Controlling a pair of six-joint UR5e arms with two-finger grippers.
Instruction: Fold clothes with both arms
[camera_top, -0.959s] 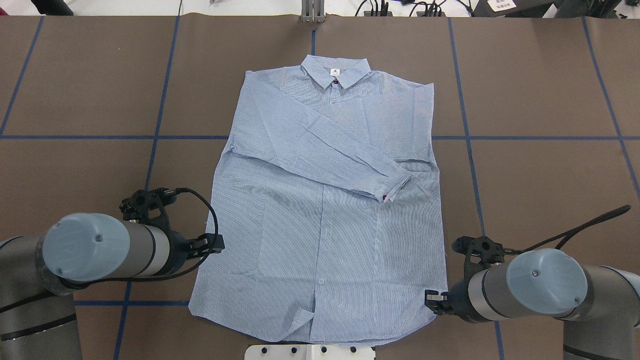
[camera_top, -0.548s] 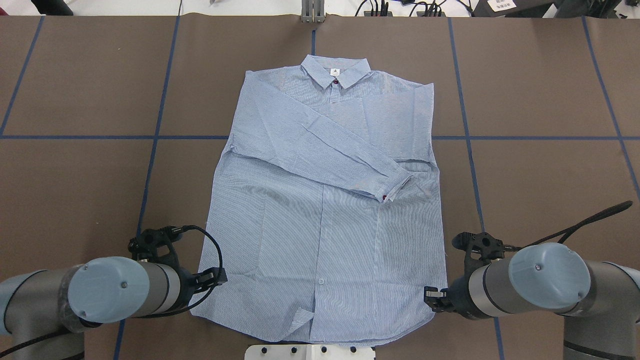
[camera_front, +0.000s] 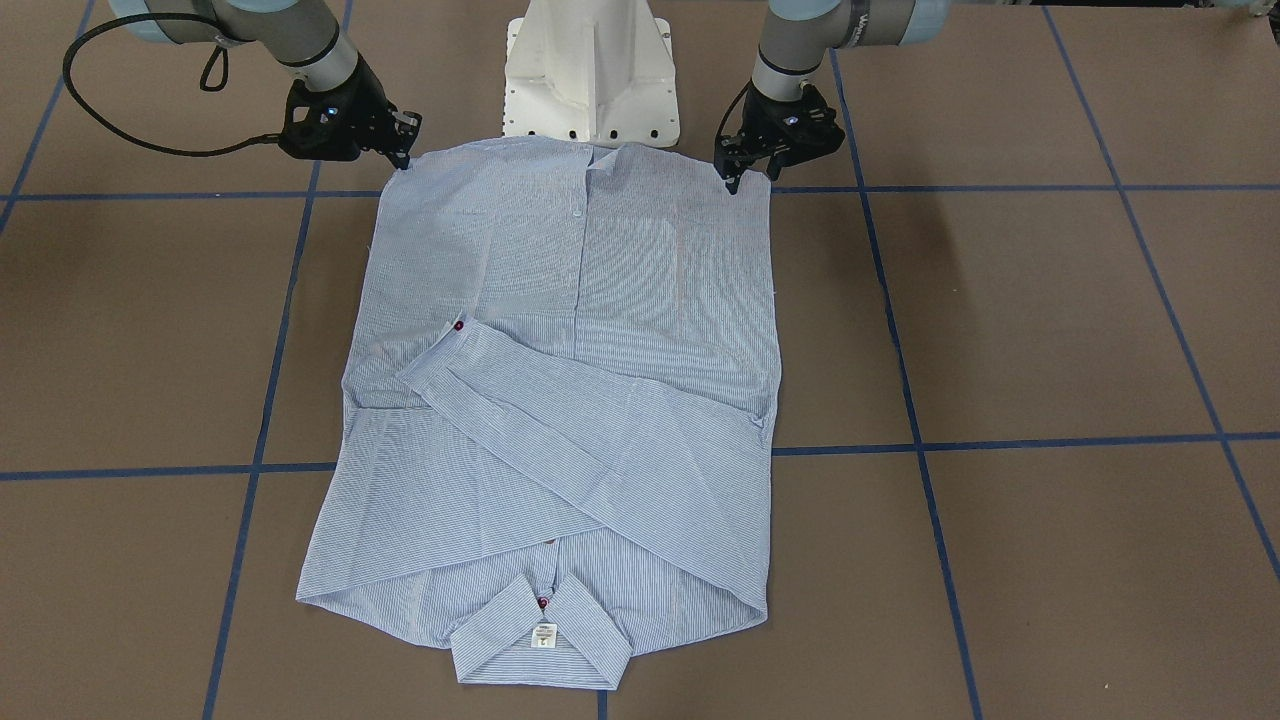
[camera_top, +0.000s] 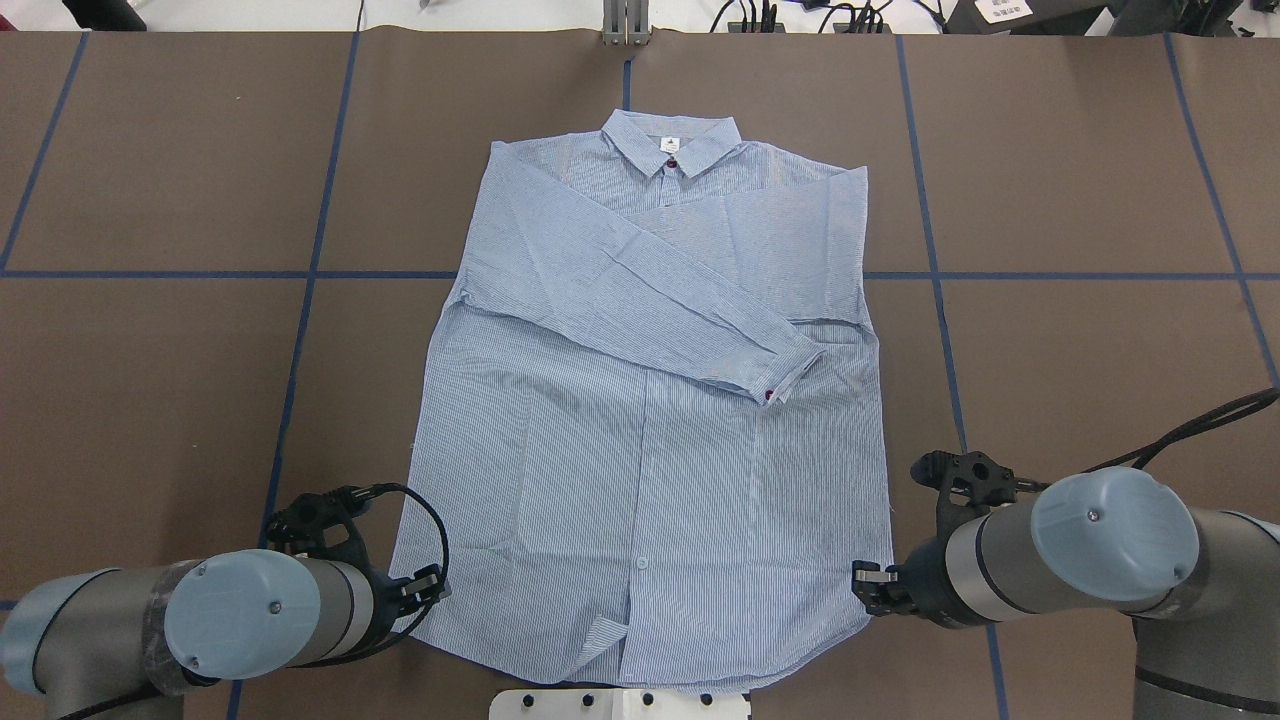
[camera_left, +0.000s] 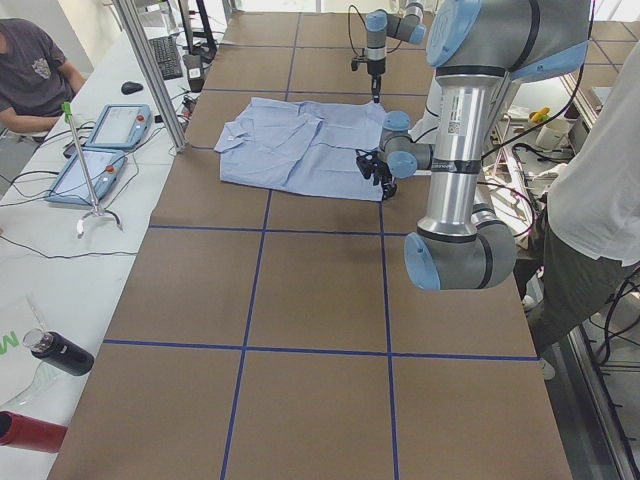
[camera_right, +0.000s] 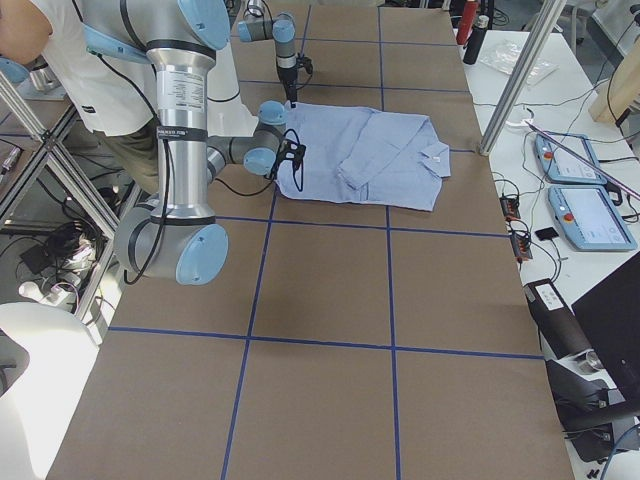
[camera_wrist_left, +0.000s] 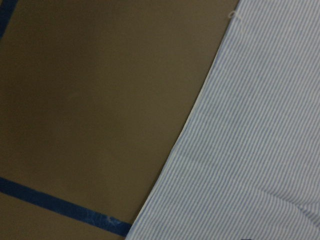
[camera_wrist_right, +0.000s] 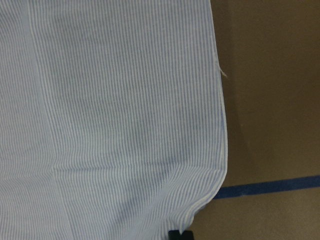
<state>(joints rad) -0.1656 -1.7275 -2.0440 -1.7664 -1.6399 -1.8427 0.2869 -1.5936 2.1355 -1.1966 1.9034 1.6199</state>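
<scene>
The light blue-and-white finely striped button-up shirt (camera_top: 640, 420) lies flat at mid-frame. The black two-finger left gripper (camera_top: 432, 587) and right gripper (camera_top: 866, 588) sit at its lower corners, fingers apart.

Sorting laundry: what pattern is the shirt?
The shirt has fine blue-and-white stripes, clearest in the right wrist view.

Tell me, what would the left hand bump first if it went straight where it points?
Probably the shirt, at its bottom corner; the left hand points down at the edge, so maybe the table instead.
</scene>
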